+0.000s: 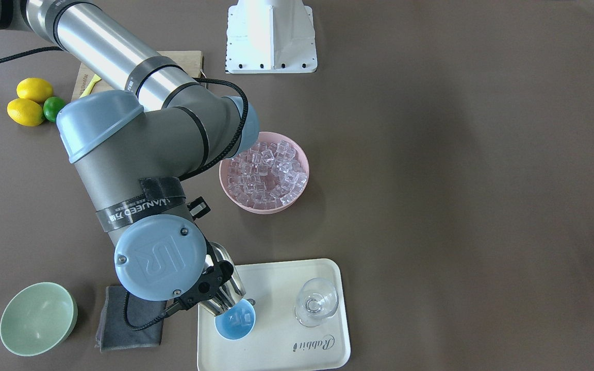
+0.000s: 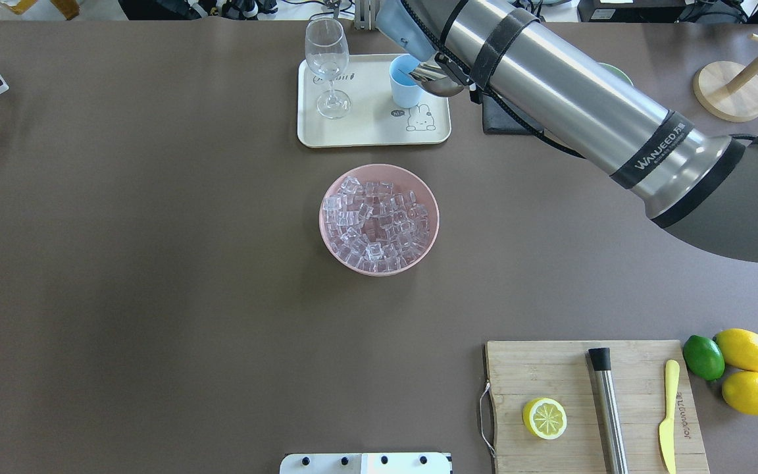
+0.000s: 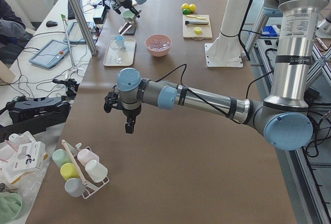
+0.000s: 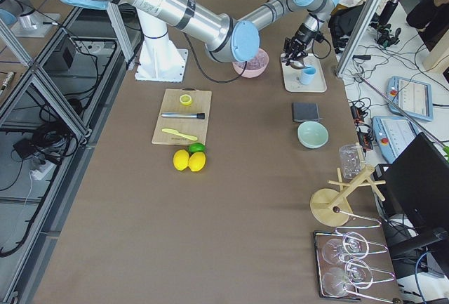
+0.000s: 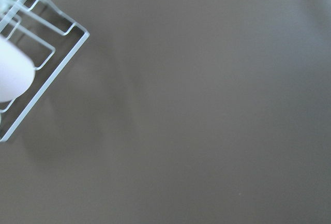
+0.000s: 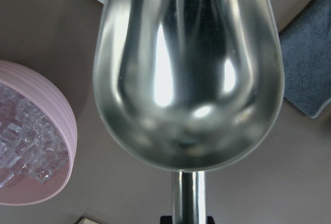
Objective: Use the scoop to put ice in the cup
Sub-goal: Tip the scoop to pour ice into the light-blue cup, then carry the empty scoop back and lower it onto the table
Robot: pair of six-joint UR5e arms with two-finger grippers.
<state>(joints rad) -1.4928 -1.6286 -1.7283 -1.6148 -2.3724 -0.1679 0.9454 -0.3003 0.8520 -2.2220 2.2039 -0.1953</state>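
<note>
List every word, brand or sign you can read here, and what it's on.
"WANJEED": on the black strap around the right arm.
"UR": logo on the blue joint cap of that arm.
"Rabbit": in script on the cream tray.
Print on the yellow knife: too blurred to read.

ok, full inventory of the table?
ice: many, clear, in pink bowl; few in cup
pink bowl: 1, table centre
cup: 1, light-blue, on tray
scoop: 1, steel, empty, at cup rim
tray: 1, cream
wine glass: 1, clear, on tray
green bowl: 1, beside grey cloth
cutting board: 1, wood; holds lemon half, steel rod, yellow knife
lemons: 2, yellow; lime: 1, green, beside board
right gripper: shut on scoop
left gripper: over bare table, empty, open/shut state unclear
</note>
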